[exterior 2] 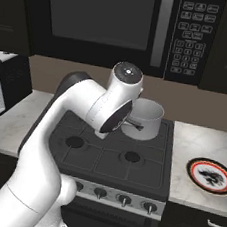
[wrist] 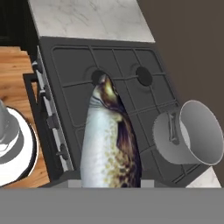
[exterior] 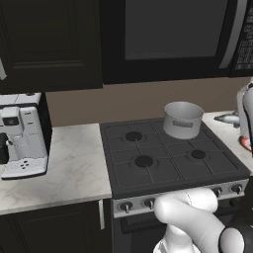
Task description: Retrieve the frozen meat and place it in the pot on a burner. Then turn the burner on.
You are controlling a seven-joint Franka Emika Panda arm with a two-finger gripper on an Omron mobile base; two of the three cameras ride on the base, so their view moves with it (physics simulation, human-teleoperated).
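Our claw is shut tight on the fish (wrist: 109, 144), and we see it hanging over the stove (wrist: 70, 65). We see the pot (exterior: 183, 119) sitting on the back right burner, with the fish beside it and not in it.

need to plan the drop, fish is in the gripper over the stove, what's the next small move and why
Probably carry the fish sideways toward the pot until it hangs above the open mouth. In the hand view the fish hangs over the front burners, with the pot off to one side on a rear burner, its mouth unobstructed. Releasing now would likely drop it on the grates.
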